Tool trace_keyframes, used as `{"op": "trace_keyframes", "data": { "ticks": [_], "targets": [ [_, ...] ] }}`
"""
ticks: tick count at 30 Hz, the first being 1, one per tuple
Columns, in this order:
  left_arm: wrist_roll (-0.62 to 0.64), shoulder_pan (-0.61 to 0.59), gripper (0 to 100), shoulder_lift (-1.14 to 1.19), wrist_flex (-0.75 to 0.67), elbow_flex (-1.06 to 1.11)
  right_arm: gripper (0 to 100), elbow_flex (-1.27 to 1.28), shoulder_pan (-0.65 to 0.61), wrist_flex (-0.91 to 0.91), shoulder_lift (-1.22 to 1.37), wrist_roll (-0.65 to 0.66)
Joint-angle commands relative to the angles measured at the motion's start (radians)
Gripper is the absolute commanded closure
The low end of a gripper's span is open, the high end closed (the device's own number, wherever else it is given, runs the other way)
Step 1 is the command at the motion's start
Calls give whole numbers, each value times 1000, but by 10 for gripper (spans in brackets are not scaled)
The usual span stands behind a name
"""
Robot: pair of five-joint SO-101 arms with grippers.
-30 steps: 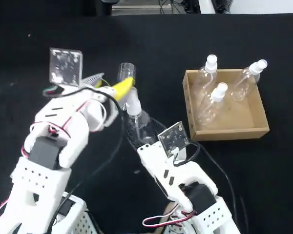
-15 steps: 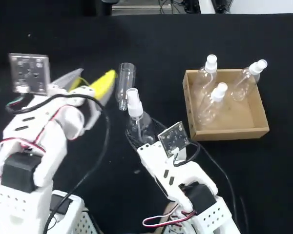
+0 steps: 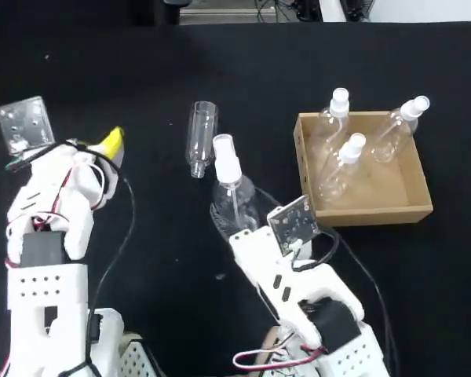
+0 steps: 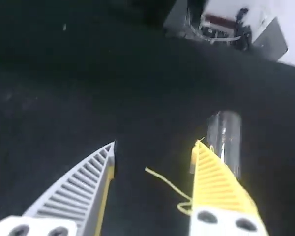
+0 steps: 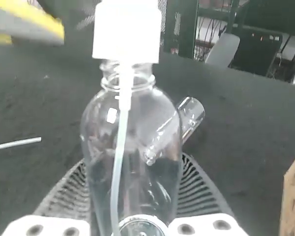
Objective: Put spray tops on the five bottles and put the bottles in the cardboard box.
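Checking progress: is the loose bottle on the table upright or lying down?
Lying down: the bottle rests on its side on the black table, neck uncapped.

You have the left gripper [image 4: 154, 143] poised over the black bench [image 4: 64, 88], jaws spread wide, with the grey finger [image 4: 81, 196] and the yellow finger [image 4: 217, 189] well apart. A clear bottle [image 4: 225, 132] lies on its side just past the yellow fingertip, which partly hides it. A thin yellow thread [image 4: 164, 182] trails from that finger into the gap. Beyond the bench's far edge you see grey equipment [image 4: 226, 24].
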Motion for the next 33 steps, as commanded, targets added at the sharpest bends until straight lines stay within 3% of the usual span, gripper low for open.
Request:
{"op": "trace_keyframes", "data": {
  "ticks": [1, 7, 11, 15, 20, 26, 33],
  "targets": [
    [0, -1, 766, -15, -78, 71, 987, 119, 18, -278, -116, -8],
    [3, 5, 766, -15, -153, 179, 987, 160, 0, -439, -73, -8],
    [115, -4, 766, -15, -238, 262, 987, 162, -43, -571, -5, 0],
    [180, -8, 766, -15, -353, 348, 987, 156, -68, -746, 114, 3],
    [184, -71, 766, -15, -520, 452, 988, 111, -69, -927, 341, 97],
    [184, -94, 766, -15, -672, 545, 988, -153, -66, -951, 773, 98],
    [282, -99, 766, -12, -686, 556, 987, -240, -69, -953, 1078, 98]
  ]
}}
